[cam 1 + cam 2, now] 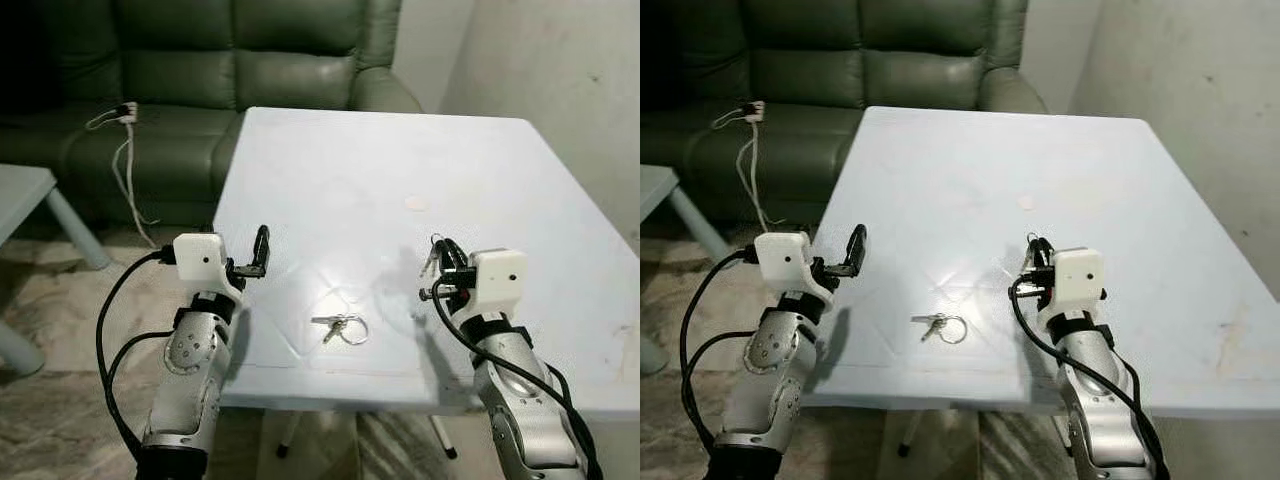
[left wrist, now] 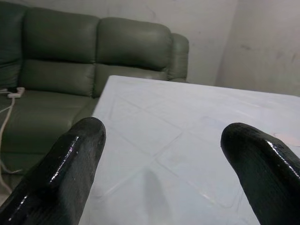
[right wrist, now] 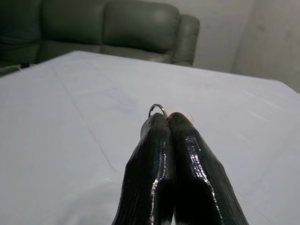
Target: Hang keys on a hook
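**Two key bunches: one pinched, one lying on the table**

A dark green leather sofa (image 1: 240, 70) fills the back of the room, a white power strip and cable (image 1: 122, 115) on its seat, pale walls to the right. Before it stands a wide white table (image 1: 400, 180), its top bare but for a faint round mark (image 1: 417, 203) and a bunch of keys; its near edge runs just ahead of both arms. A small table's corner (image 1: 20, 195) shows at far left. The left gripper (image 1: 260, 252) hovers at the table's left edge, fingers spread with nothing between. The right gripper (image 1: 441, 262) is clenched on a small key ring (image 3: 158, 109), held above the tabletop. A second bunch of keys (image 1: 340, 327) lies flat near the front edge, between the arms.
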{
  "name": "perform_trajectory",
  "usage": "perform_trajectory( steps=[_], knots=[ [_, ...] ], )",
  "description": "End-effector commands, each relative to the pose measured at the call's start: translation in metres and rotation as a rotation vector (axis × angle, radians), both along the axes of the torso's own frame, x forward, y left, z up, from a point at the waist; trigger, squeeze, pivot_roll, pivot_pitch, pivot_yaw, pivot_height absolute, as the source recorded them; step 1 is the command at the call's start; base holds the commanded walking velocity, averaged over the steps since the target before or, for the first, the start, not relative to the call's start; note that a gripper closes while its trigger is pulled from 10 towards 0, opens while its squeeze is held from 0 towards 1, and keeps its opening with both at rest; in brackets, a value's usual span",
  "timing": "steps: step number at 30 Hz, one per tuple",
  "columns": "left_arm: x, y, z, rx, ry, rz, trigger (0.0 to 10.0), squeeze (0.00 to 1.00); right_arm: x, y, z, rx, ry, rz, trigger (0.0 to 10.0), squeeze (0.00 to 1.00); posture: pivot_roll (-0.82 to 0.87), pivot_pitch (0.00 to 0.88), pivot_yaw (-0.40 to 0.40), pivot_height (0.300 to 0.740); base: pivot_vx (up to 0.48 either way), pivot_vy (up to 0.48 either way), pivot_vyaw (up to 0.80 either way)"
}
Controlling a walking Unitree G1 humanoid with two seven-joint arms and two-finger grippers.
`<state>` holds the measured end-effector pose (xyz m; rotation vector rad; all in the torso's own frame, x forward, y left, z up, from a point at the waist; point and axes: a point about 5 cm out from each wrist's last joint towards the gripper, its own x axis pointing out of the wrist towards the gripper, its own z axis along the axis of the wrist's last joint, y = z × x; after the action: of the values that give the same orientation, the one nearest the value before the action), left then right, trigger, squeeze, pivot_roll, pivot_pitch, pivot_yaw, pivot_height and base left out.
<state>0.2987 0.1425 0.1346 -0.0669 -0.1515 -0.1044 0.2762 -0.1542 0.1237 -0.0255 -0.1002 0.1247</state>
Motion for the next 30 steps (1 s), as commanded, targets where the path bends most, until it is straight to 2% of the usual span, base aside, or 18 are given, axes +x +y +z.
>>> perform_trajectory(
  steps=[1,18,30],
  knots=[
    [0.003,0.0,0.002,-0.002,-0.011,-0.001,10.0,0.0,0.004,-0.002,0.003,-0.007,-0.017,-0.012,10.0,0.0,-0.04,0.0,-0.06,0.74,0.0,0.0,-0.73],
    [0.018,0.0,0.007,0.009,-0.041,0.004,10.0,0.0,0.012,0.007,0.0,-0.016,-0.024,0.0,10.0,0.0,-0.03,0.0,-0.047,0.74,0.0,0.0,-0.73],
    [0.02,-0.003,0.01,0.011,-0.06,0.019,10.0,0.0,0.015,0.008,0.002,-0.018,-0.028,-0.003,10.0,0.0,-0.03,0.0,-0.055,0.74,0.0,0.0,-0.73]
  ],
)
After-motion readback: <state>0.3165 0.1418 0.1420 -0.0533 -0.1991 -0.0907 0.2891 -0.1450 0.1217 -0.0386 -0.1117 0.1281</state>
